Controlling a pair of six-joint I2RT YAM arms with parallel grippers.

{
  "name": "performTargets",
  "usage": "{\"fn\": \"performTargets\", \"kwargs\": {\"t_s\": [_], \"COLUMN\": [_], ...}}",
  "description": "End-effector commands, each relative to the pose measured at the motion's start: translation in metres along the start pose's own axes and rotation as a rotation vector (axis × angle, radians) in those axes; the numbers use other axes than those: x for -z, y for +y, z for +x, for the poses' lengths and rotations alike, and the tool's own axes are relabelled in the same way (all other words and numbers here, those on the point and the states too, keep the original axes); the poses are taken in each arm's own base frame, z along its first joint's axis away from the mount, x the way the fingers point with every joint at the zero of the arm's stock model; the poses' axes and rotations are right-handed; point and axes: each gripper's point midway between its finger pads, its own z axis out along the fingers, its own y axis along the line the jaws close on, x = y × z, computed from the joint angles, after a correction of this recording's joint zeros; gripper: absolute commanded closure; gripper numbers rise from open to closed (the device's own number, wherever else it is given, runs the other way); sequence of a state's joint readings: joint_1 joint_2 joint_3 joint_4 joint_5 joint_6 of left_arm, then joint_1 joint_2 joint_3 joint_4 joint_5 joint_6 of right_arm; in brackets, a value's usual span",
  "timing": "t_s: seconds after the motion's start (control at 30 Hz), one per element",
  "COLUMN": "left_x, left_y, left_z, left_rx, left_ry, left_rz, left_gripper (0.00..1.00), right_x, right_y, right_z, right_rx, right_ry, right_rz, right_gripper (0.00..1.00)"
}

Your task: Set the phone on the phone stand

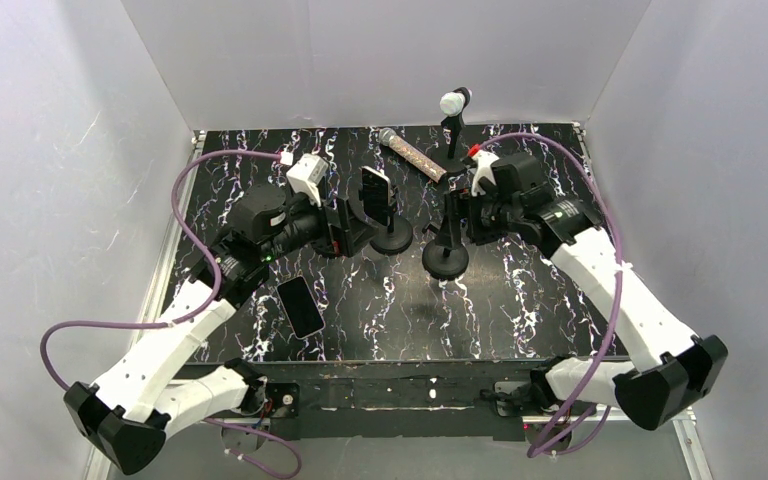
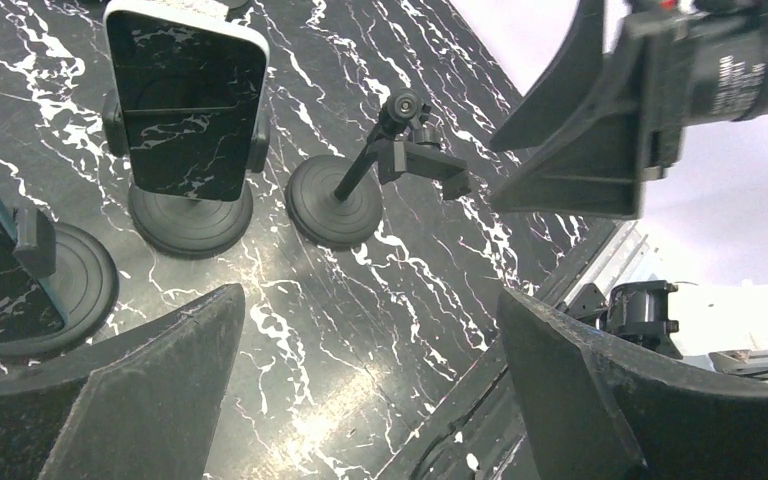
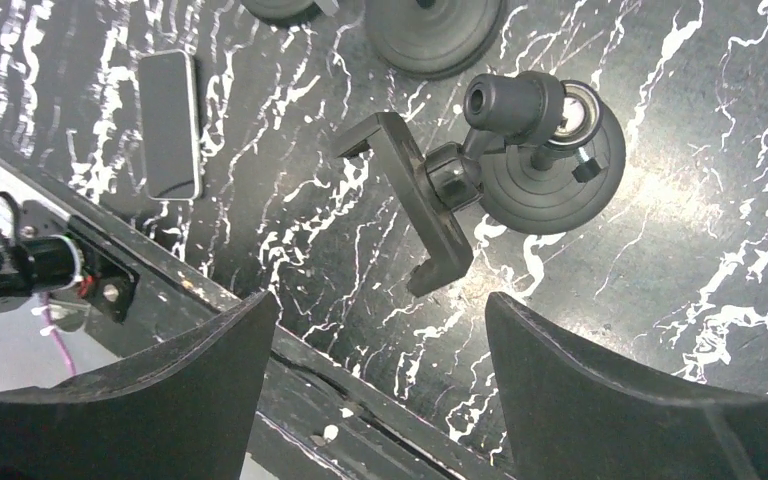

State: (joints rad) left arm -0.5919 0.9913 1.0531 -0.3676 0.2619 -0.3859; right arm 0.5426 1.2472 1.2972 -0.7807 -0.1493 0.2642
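Black table (image 1: 540, 290): phone (image 1: 300, 306) laid flat at 8 o'clock. Stand (image 1: 447, 258) seen empty, ready for it. Left gripper (image 2: 368, 320), right gripper (image 3: 380, 325) fingers spread apart.

The empty stand (image 1: 446, 255) and the loaded stand (image 1: 392, 238) sit close together mid-table, hemmed in by my left arm (image 1: 260, 235) and right arm (image 1: 560, 225). A microphone (image 1: 410, 153) and its holder (image 1: 453, 125) block the far side. The near-centre table (image 1: 480, 320), right of the flat phone (image 1: 300, 305), gives me passage.
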Motion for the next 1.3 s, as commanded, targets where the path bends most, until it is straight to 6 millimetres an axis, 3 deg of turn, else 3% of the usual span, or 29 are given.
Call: {"fn": "performTargets", "kwargs": {"t_s": [0.0, 0.17, 0.23, 0.4, 0.67, 0.8, 1.07, 1.27], "left_x": [0.012, 0.017, 0.02, 0.036, 0.075, 0.087, 0.076, 0.062], "left_y": [0.009, 0.018, 0.027, 0.054, 0.118, 0.137, 0.153, 0.163], "left_z": [0.01, 0.023, 0.031, 0.055, 0.116, 0.144, 0.197, 0.219], "left_rx": [0.001, 0.038, 0.061, 0.145, 0.375, 0.44, 0.481, 0.486], "left_ry": [0.012, 0.043, 0.059, 0.084, 0.145, 0.24, 0.467, 0.546], "left_rz": [-0.047, -0.1, -0.148, -0.308, -0.749, -0.935, -1.068, -1.089], "left_gripper": [0.02, 0.02, 0.02, 0.02, 0.02, 0.02, 0.02, 0.02], "right_x": [0.024, 0.047, 0.051, 0.046, 0.039, 0.037, 0.033, 0.03], "right_y": [0.009, 0.007, 0.008, 0.005, 0.002, 0.003, 0.003, 0.003], "right_z": [-0.02, -0.032, -0.034, -0.032, -0.028, -0.027, -0.024, -0.02], "right_rx": [-0.026, -0.054, -0.072, -0.11, -0.128, -0.13, -0.135, -0.137], "right_ry": [-0.109, -0.211, -0.224, -0.208, -0.19, -0.183, -0.17, -0.158], "right_rz": [-0.096, -0.169, -0.2, -0.223, -0.224, -0.231, -0.24, -0.244], "right_gripper": [0.14, 0.02, 0.02, 0.02, 0.02, 0.02, 0.02, 0.02]}}
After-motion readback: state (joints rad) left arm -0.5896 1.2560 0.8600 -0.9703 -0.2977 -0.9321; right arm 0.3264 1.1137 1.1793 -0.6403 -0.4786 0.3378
